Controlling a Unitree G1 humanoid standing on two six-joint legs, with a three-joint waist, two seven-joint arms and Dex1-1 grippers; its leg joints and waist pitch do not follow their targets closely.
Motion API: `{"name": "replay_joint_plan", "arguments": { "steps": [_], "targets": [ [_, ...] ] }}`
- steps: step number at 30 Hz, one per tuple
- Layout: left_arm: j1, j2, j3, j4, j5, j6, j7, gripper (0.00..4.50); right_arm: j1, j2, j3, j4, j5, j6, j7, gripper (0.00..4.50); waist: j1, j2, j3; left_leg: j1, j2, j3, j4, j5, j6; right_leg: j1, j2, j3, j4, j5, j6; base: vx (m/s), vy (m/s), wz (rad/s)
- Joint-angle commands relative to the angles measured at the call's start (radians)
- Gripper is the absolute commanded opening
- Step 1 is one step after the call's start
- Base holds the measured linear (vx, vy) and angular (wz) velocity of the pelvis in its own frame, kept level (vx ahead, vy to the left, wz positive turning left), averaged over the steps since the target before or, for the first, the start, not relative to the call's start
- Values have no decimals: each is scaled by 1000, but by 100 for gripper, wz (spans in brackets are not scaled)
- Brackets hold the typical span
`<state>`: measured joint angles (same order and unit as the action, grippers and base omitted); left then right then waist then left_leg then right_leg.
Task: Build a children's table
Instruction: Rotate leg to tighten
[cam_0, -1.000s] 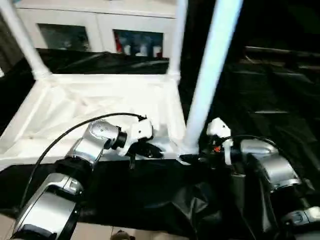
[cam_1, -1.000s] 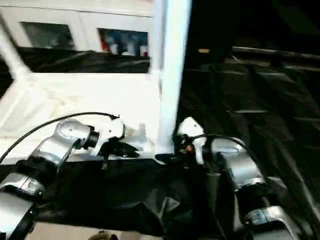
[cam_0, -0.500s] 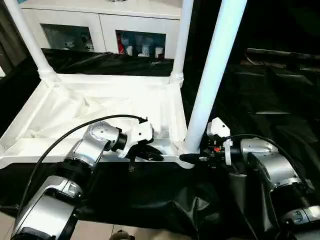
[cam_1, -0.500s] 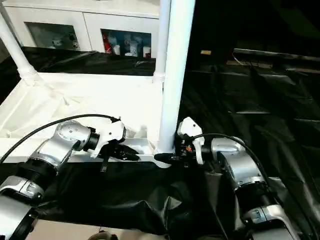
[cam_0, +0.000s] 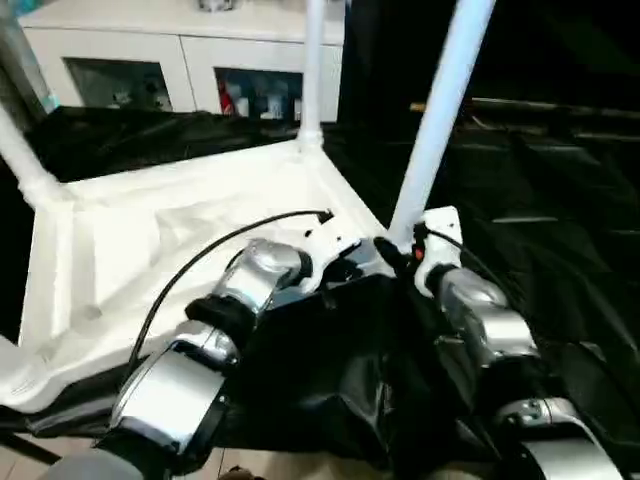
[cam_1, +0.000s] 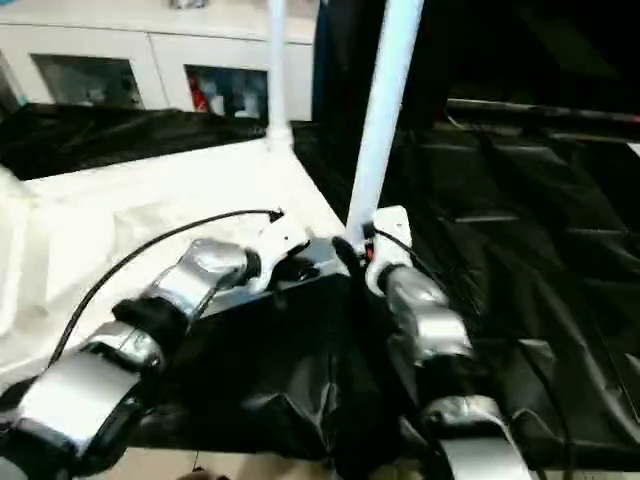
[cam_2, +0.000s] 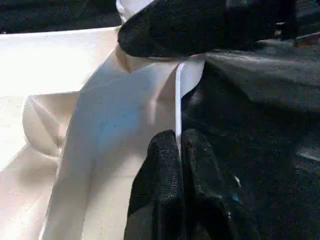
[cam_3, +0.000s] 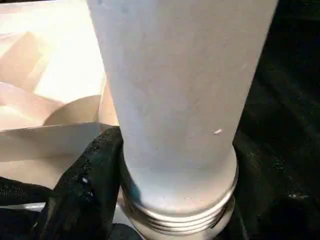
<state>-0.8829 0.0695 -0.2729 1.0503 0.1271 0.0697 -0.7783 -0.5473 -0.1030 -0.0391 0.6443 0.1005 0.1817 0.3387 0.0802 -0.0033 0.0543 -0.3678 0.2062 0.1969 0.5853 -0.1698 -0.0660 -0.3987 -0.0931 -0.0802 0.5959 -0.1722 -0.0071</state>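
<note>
- The tabletop lies upside down on a counter draped in black sheeting, ribbed underside up, its rim raised all round.
- Three legs show standing in corner sockets: the near-right leg, a far-right leg and a far-left leg at the picture's edge.
- The near-left corner lies at the picture's left edge; I cannot tell whether a leg stands there.
- The left pincer has its two black fingers pressed together on the thin upright rim of the tabletop, close to the near-right corner.
- The right pincer sits at the foot of the near-right leg. In its wrist view one black finger lies against the leg's ribbed collar, with the other side of the leg between the jaws; the jaws stand apart about the width of the leg, and I read this as a grip around its base.
- Judged from this, the build is well along: at least three of four legs are in place, with the near-right one apparently being seated or checked.
- What seems left: press that leg fully home, settle the fourth corner if it lacks a leg, then turn the table upright.
</note>
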Motion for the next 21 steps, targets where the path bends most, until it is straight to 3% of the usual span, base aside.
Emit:
{"name": "replay_joint_plan", "arguments": {
  "steps": [1, 4, 6, 9, 14, 15, 16, 17, 19, 21],
  "targets": [
    [-45, -39, 11, 1, -2, -37, 34, 0, 13, 52, 91, 17, -22, -8, 73, 344, -4, -5, -67, 15, 19, -16, -69, -262, 16, 42, -56, 41, -87, -322, -165, 0, 0, 0],
    [-39, -16, 4, -4, 0, -61, -6, 0, 18, 23, 95, -18, 8, -18, 153, 365, -4, -4, -68, 13, 20, -16, -70, -255, 26, 46, -56, 42, -82, -286, -180, 0, 0, 0],
    [-19, 16, -9, -28, -4, -98, -84, 0, 38, -38, 125, -69, 11, -25, 265, 389, 0, -10, -69, 12, 21, -14, -67, -251, 42, 48, -56, 42, -83, -281, -179, 0, 0, 0],
    [18, 57, -20, -75, -21, -120, -209, 0, 65, -116, 145, -128, 36, -23, 425, 389, 2, -11, -70, 7, 23, -14, -65, -223, 66, 52, -57, 42, -76, -234, -196, 0, 0, 0],
    [81, 133, -50, -156, -40, -163, -383, 0, 96, -223, 175, -187, 53, -26, 613, 389, 11, -12, -73, 7, 30, -13, -63, -188, 79, 55, -57, 41, -62, -171, -234, 0, 0, 0],
    [92, 145, -51, -171, -49, -167, -416, 0, 99, -240, 180, -196, 58, -18, 646, 389, 12, -8, -72, 10, 31, -9, -62, -186, 83, 49, -54, 42, -62, -157, -240, 0, 0, 0],
    [107, 160, -51, -190, -65, -163, -460, 0, 102, -258, 188, -204, 60, -15, 684, 389, 11, -9, -71, 10, 32, -9, -62, -191, 83, 49, -54, 43, -61, -158, -244, 0, 0, 0],
    [122, 174, -51, -208, -77, -160, -499, 0, 107, -272, 196, -215, 65, -11, 717, 389, 12, -18, -71, 8, 32, -8, -62, -195, 84, 51, -55, 42, -61, -167, -246, 0, 0, 0],
    [138, 187, -51, -229, -87, -155, -536, 0, 110, -283, 204, -224, 68, -10, 746, 389, 15, -10, -68, 12, 35, -7, -64, -216, 79, 44, -57, 43, -64, -207, -243, 0, 0, 0],
    [150, 198, -49, -249, -91, -146, -556, 0, 109, -288, 211, -227, 68, -8, 761, 389, 19, -12, -65, 17, 36, -8, -67, -247, 55, 40, -59, 44, -70, -268, -228, 0, 0, 0]
  ]
}}
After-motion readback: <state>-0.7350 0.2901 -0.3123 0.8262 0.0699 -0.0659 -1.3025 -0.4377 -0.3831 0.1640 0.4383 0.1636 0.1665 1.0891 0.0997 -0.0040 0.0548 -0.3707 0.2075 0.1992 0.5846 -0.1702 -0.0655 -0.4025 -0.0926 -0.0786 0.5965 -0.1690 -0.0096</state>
